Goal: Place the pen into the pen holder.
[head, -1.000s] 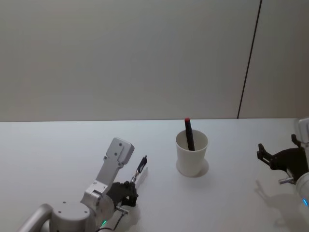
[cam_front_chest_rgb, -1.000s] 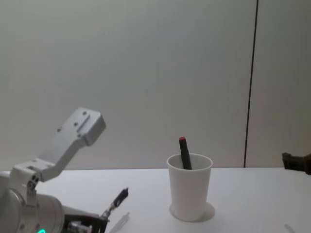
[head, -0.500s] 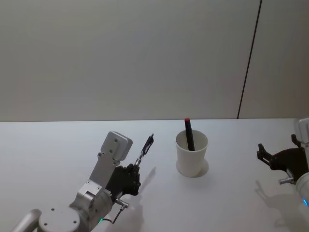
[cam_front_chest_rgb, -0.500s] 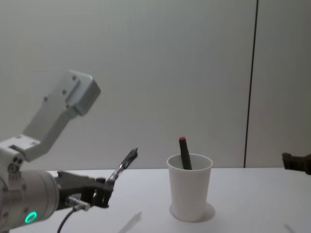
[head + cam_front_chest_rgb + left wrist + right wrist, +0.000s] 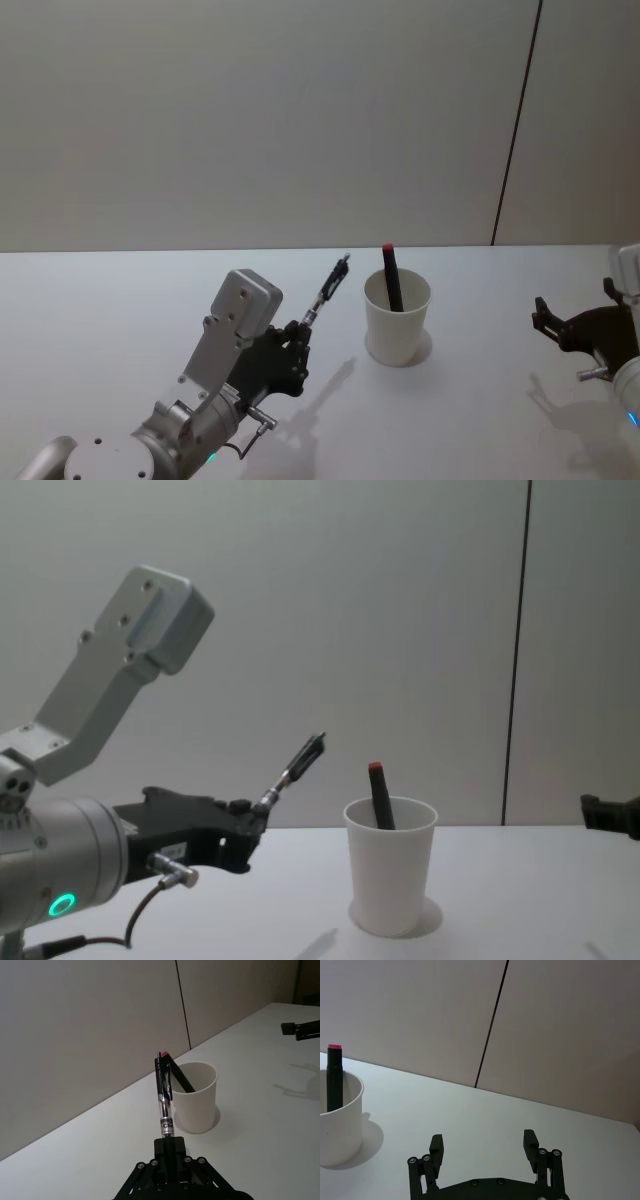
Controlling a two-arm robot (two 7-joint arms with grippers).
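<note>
2 arms: the left gripper [image 5: 252, 820] hovered left of the cup [image 5: 390, 875], clamping the pen [image 5: 295, 765], which slanted up toward the rim; the right gripper [image 5: 484, 1141] sat spread wide, well off right.

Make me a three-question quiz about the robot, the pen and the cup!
1. The left gripper holds the pen. Where, from the cup?
A) inside it
B) in the air beside it
C) on its rim
2. What colour is the tip of the marker in the cup?
A) blue
B) green
C) red
3. The right gripper is
A) open and empty
B) shut on a pen
C) shut on the cup
Answers: 1B, the pen is held up, short of the rim. 2C, red shows above the rim. 3A, its fingers stand apart.
</note>
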